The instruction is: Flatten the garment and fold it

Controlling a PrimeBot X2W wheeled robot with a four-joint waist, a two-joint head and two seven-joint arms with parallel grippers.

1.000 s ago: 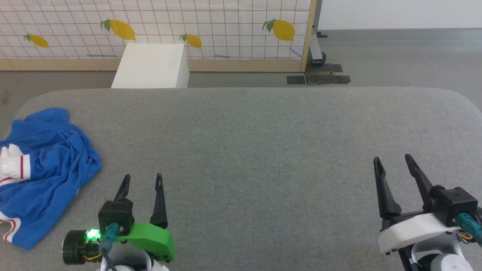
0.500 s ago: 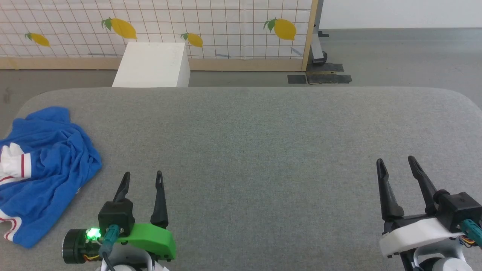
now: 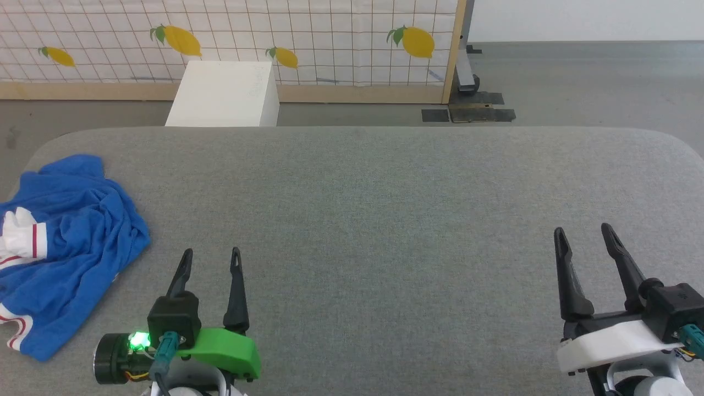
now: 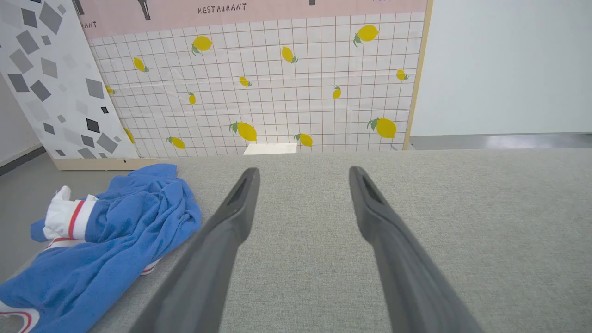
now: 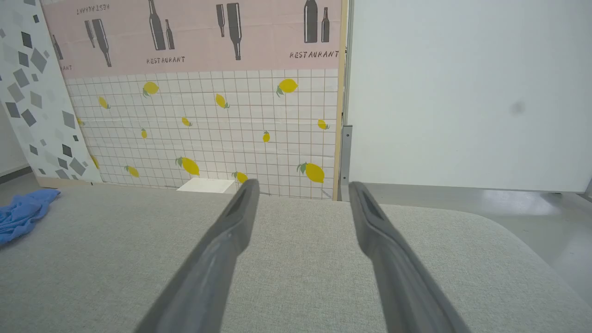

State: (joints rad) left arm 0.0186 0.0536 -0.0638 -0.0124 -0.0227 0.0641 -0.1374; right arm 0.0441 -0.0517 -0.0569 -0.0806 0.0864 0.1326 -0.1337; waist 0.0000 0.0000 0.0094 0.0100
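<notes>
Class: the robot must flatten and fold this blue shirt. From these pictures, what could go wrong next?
1. The garment lies bunched at the left edge of the table; a careless tug might slide it off.
2. Its layers overlap, so the open left gripper may pinch several at once and fail to spread it.
3. The open right gripper is far across the table, so help may come late.

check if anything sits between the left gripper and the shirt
Nothing visible does. The left gripper hangs open over the table, and the shirt lies crumpled at the table's left edge, to the gripper's left. Between them the head view shows just grey tabletop.
</notes>
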